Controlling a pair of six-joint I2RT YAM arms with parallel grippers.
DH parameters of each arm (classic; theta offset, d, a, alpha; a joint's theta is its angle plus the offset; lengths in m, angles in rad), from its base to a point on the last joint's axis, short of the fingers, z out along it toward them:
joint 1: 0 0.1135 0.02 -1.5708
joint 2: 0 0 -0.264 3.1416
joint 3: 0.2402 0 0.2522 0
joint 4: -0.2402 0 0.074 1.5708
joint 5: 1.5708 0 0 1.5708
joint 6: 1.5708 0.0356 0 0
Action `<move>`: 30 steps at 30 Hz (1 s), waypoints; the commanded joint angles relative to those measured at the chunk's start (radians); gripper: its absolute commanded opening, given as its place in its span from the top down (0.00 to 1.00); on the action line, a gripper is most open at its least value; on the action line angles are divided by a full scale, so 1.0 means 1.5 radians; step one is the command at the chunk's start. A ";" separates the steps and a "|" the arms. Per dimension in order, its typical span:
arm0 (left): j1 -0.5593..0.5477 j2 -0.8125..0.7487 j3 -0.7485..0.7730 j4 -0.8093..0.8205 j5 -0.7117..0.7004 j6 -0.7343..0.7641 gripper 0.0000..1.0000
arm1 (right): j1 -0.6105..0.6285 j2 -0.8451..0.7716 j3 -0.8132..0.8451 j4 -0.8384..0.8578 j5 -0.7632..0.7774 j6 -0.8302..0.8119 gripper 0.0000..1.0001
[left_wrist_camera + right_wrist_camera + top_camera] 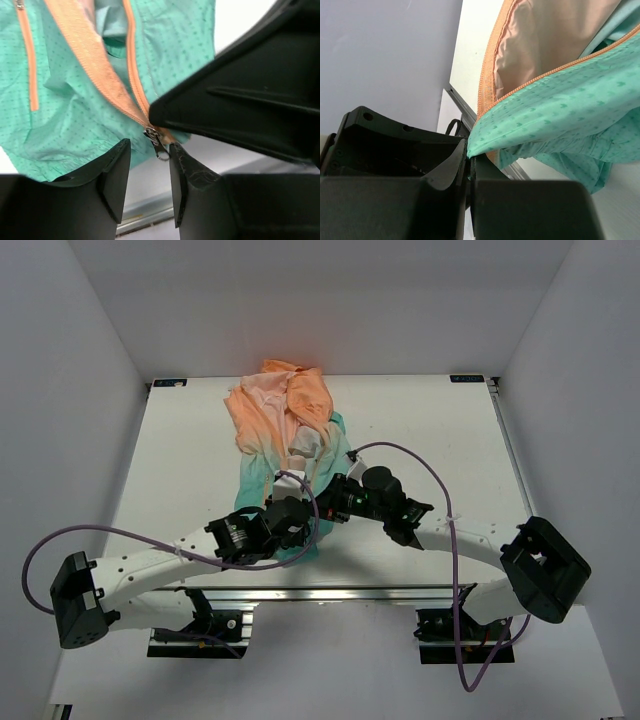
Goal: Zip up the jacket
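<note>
The jacket [285, 430] lies bunched on the white table, orange at the far end and teal at the near hem. Its orange zipper is open and the two sides meet at the metal slider [156, 142] at the hem. My left gripper [149, 147] is open, and the slider's pull hangs between its fingertips, close to the right one. My right gripper [470, 156] is shut on the teal hem [560, 115] beside the zipper. One of its fingers [240, 95] shows in the left wrist view, just right of the slider. In the top view the left gripper [300, 523] and the right gripper [335, 502] meet at the hem.
The white table [180, 460] is closed in by white walls on three sides. An aluminium rail [330, 592] runs along the near edge, just below the hem. Purple cables [440, 480] loop over both arms.
</note>
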 commanded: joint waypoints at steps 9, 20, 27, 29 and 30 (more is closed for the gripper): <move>-0.056 0.074 0.068 -0.045 -0.135 -0.041 0.58 | 0.007 -0.006 0.032 0.007 0.009 0.047 1.00; -0.089 0.124 0.110 -0.099 -0.210 -0.083 0.81 | 0.009 -0.002 0.030 0.009 0.005 0.051 1.00; -0.134 0.143 0.136 -0.137 -0.237 -0.110 1.00 | 0.010 0.013 0.049 0.013 0.039 0.056 1.00; -0.150 0.152 0.144 -0.153 -0.241 -0.121 1.00 | 0.012 0.015 0.057 0.004 0.084 0.053 1.00; -0.164 0.156 0.147 -0.170 -0.242 -0.134 1.00 | 0.013 0.014 0.069 -0.008 0.113 0.053 1.00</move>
